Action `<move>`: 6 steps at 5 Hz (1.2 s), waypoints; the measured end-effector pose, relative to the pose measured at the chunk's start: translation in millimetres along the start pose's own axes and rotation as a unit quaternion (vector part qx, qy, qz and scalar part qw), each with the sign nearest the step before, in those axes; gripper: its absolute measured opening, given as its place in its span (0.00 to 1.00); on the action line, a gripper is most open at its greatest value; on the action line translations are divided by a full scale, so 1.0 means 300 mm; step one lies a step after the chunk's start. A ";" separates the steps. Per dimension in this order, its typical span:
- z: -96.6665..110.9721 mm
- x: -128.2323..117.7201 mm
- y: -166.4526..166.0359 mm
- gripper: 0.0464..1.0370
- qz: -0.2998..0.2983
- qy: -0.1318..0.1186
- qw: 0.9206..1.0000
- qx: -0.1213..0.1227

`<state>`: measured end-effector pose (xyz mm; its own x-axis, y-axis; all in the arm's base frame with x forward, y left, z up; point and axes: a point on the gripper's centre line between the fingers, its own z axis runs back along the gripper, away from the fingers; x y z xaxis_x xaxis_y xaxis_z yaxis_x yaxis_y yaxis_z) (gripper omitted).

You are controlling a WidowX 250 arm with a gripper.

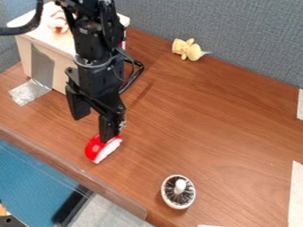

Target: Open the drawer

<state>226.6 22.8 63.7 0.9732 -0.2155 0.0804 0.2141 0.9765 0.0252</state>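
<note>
The arm (91, 48) and gripper (93, 127) are black. The box (59, 73) is cream, with a flat gray patch (42, 66) on its side and silvery tape (28, 91) at its foot. The tabletop (219, 115) is reddish brown with darker wood grain, the partition (207, 26) speckled blue-gray. The toy piece (95, 148) is red and white, the plush toy (188, 49) pale yellow, the round brush (178, 200) white with black bristles.

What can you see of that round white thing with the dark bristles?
The round thing has a smooth white outer wall, perhaps plastic or ceramic, around a ring of dark, bristle-like strands. A white knob shows at its middle. It rests on the brown, wood-look table, near its front, touching nothing else.
</note>
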 end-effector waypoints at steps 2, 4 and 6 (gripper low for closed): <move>-0.040 0.109 -0.001 0.96 -0.002 -0.008 1.000 0.002; -0.099 0.321 0.078 0.96 0.021 -0.032 0.999 0.038; -0.096 0.425 0.156 0.96 0.013 -0.042 0.995 0.089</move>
<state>363.3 41.4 46.5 0.9662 -0.1968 0.1665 0.1627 0.9665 0.1983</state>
